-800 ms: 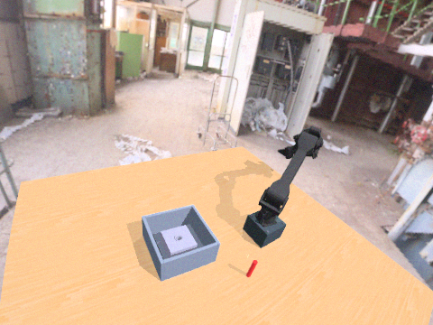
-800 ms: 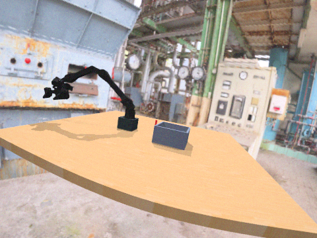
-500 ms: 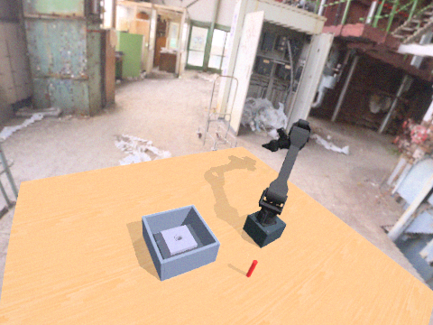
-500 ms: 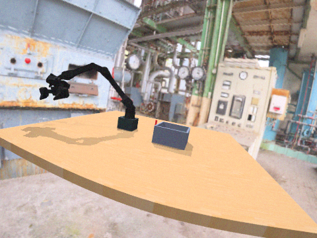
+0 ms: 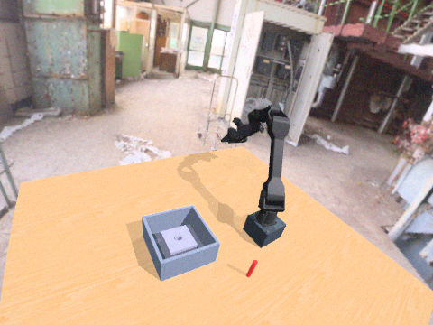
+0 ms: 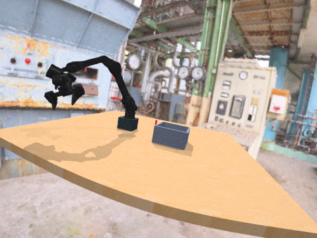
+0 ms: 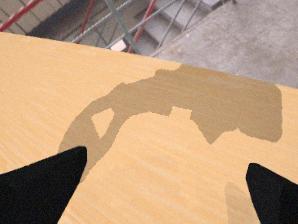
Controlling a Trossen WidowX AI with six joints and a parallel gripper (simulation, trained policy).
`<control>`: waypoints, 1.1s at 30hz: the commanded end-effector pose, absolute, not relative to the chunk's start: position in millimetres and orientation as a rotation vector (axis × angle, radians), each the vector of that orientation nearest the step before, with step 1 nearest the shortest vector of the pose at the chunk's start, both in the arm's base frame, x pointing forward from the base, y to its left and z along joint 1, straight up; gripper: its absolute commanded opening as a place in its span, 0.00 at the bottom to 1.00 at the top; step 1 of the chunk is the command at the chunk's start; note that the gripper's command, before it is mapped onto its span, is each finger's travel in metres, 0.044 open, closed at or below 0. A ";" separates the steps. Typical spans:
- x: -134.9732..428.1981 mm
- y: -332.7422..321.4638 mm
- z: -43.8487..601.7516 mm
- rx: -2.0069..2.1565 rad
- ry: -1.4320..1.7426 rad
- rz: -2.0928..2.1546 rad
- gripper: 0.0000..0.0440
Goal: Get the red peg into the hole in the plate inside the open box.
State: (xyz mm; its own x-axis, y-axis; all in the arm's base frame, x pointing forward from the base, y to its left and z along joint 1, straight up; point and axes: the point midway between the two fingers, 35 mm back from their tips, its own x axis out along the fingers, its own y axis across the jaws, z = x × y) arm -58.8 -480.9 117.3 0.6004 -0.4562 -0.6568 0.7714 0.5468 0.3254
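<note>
1. Hovering released, the claw [image 5: 230, 130] [image 6: 63, 106] [image 7: 166, 162] has nothing between its fingers.
2. Red peg [image 5: 252, 268] [image 6: 156, 122] stands upright on the counter [image 5: 90, 194] [image 6: 198, 185] [image 7: 30, 100], outside the box [image 5: 188, 265] [image 6: 170, 138], well apart from the claw, past the arm's base [image 5: 266, 238] [image 6: 127, 126]; likely needs a big swing back.
</note>
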 end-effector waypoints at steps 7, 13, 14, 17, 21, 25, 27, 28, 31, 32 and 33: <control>57.3 -456.1 125.5 0.763 0.691 -0.678 1.00; 127.5 -422.7 130.7 0.812 0.799 -0.628 1.00; 138.0 -416.0 131.5 0.818 0.817 -0.621 1.00; 167.8 -394.4 133.9 0.833 0.872 -0.603 1.00; 202.7 -362.2 137.0 0.847 0.945 -0.583 1.00; 232.3 -326.7 140.0 0.853 1.016 -0.567 1.00; 245.1 -308.0 141.4 0.853 1.051 -0.561 1.00; 251.0 -298.4 142.2 0.853 1.069 -0.557 1.00; 266.5 -268.9 144.3 0.849 1.120 -0.548 1.00; 271.0 -258.9 145.0 0.847 1.136 -0.546 1.00; 275.2 -248.7 145.7 0.845 1.153 -0.543 1.00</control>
State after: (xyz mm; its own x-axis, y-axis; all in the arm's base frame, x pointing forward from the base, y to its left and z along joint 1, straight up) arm 270.9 -264.4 143.7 0.3562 0.0363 -0.9337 0.7508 0.5837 0.3091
